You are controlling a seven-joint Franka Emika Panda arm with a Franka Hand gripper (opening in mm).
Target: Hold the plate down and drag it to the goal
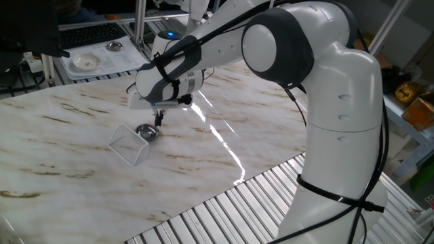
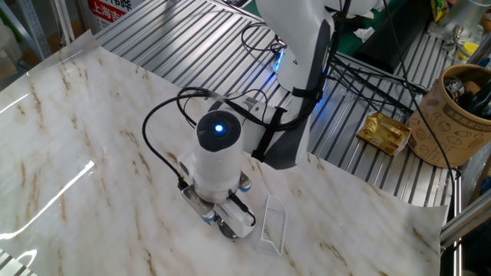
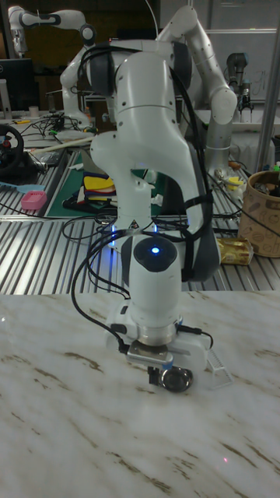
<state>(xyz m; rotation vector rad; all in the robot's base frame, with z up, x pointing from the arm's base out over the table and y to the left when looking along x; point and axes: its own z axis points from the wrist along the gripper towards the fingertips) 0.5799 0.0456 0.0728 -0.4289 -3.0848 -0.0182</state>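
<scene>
On the marble-patterned worktop [image 1: 81, 156], nearest the camera in one fixed view, the small white netted frame of the goal [image 1: 129, 144] is being seen. Just beside its far corner, touching or slightly overlapping the frame, the tiny round shiny silver metal plate [image 1: 147, 131] is lying flat. The white robot arm's hand [image 1: 159, 120] is being held directly over the plate's far edge, fingertips pointing down; whether contact is being made cannot be told. The fingers appear drawn close together rather than spread, with nothing grasped between them, though the gap is too small for certainty. In the tall fixed view the plate [image 3: 177, 379] is being seen just under the hand [image 3: 158, 376].

The pressing-and-dragging step is judged to be in hand. Firm downward pressure and a short slide toward the goal are being called for next.

Nothing is lying between plate and goal. Farther back, a pale beige round saucer [image 1: 86, 62] is being kept on a tray beyond the worktop.
</scene>
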